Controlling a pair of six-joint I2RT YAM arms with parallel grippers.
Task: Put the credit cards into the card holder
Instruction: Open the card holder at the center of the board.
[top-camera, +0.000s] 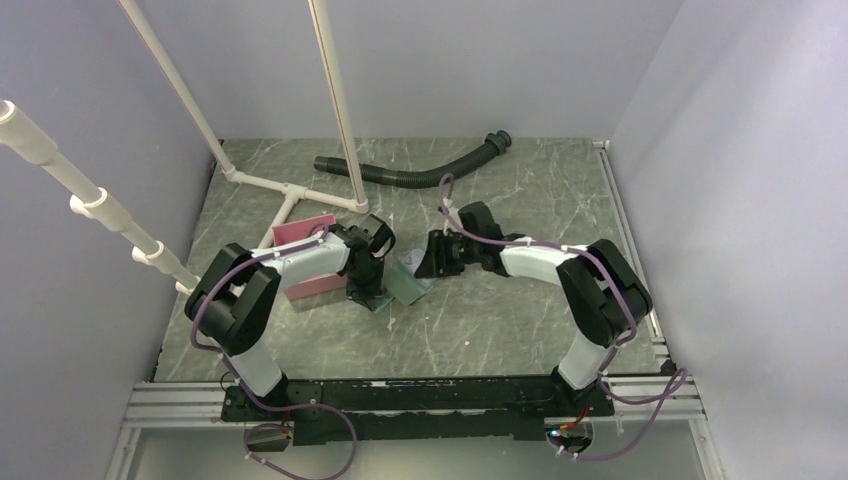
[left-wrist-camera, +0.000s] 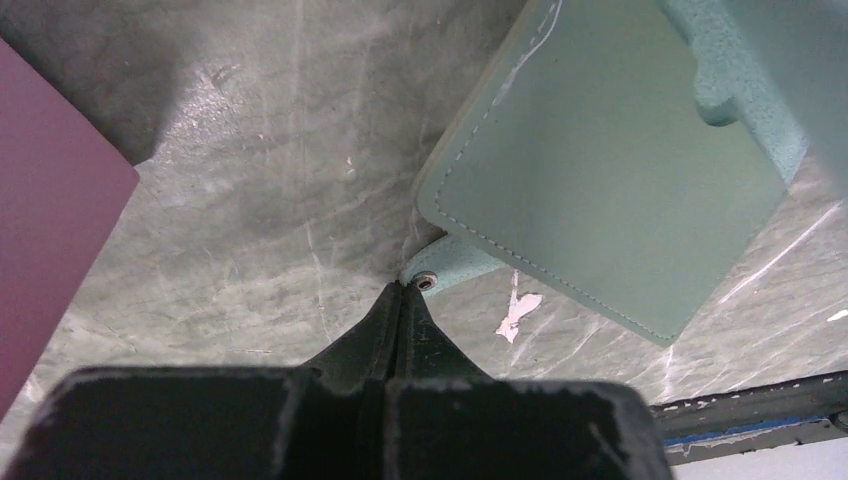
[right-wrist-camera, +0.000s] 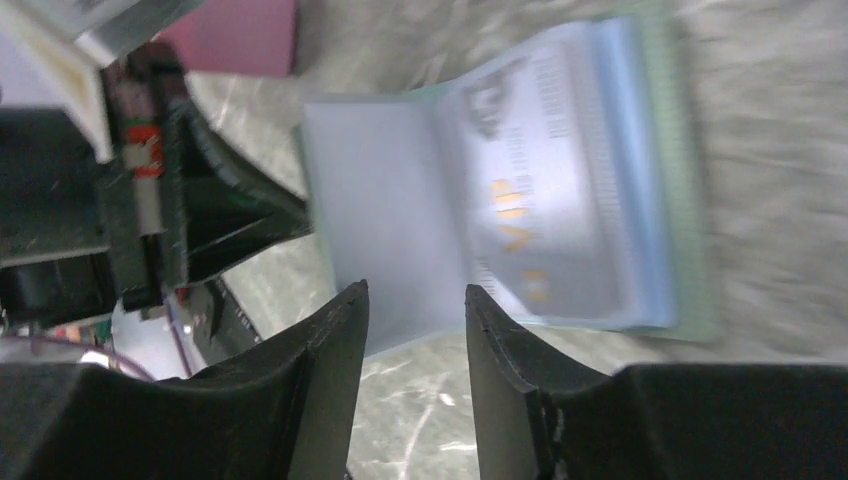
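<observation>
The light-blue card holder lies open between both grippers at the table's middle. In the left wrist view its stitched cover stands tilted up. My left gripper is shut, its tips pinching the end of the holder's snap tab; it sits at the holder's left edge. In the blurred right wrist view the open holder shows a pale card with orange marks in its right half. My right gripper is open and empty just over the holder's edge.
The pink open box stands just left of the left gripper and shows in the left wrist view. A white pipe frame and a black corrugated hose lie at the back.
</observation>
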